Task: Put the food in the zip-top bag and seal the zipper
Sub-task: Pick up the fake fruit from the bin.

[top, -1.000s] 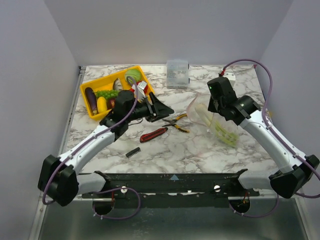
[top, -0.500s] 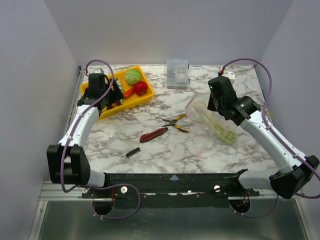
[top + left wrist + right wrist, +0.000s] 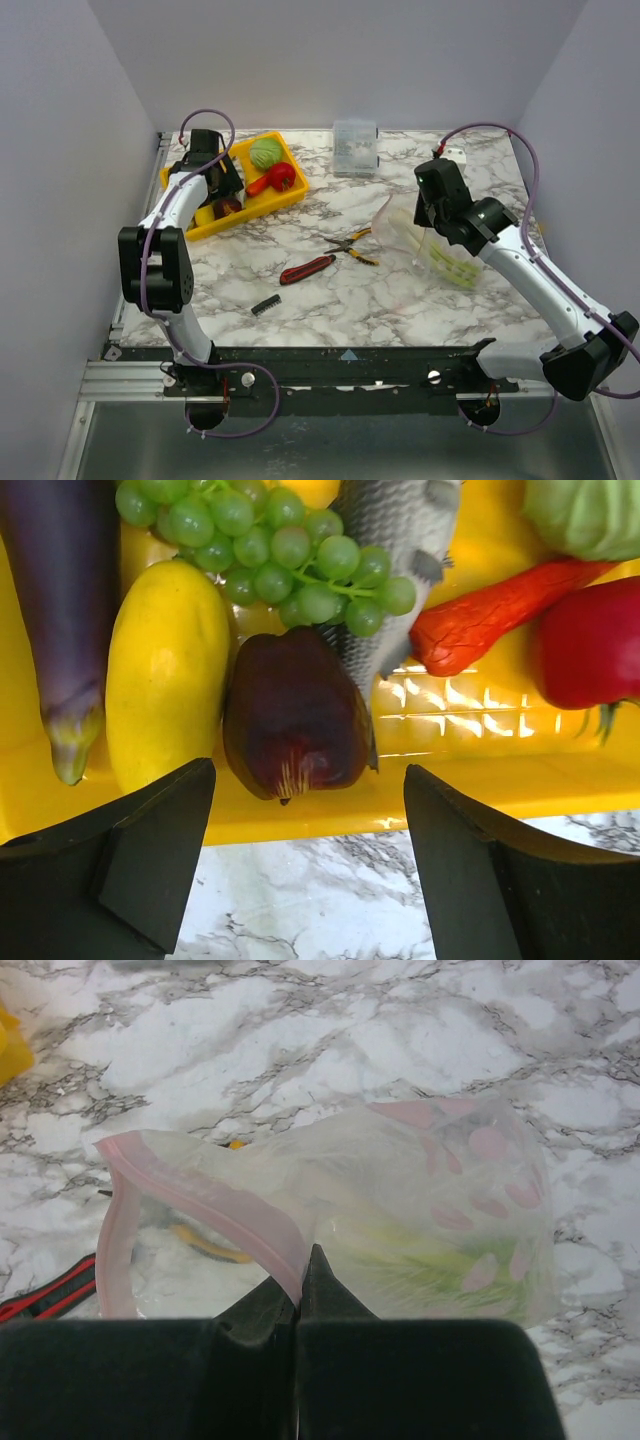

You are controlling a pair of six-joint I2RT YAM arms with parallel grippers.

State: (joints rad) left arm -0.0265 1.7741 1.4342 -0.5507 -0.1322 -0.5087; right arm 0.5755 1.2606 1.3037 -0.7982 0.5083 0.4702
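Spanning the whole scene, the marble table (image 3: pixel 400 290) carries the yellow tray (image 3: pixel 262 207) at its far left and the zip-top bag (image 3: pixel 432 238) toward the right, well apart. The right fingers (image 3: pixel 297 1295) are clenched on the bag's lip at the zipper (image 3: pixel 200 1200), lifting the mouth so that it gapes for loading. A celery stalk (image 3: pixel 410 1260) already lies inside. The left fingers (image 3: pixel 140 870) stand spread and empty over the tray's near wall, framing a dark red fruit (image 3: pixel 295 715) just beside the yellow fruit (image 3: pixel 165 710); it is probably the next pick. The eggplant (image 3: pixel 60 600), tomato (image 3: pixel 590 640), cabbage (image 3: pixel 590 515), fish (image 3: pixel 385 540) and grapes (image 3: pixel 280 550) wait there too, so sealing comes later.
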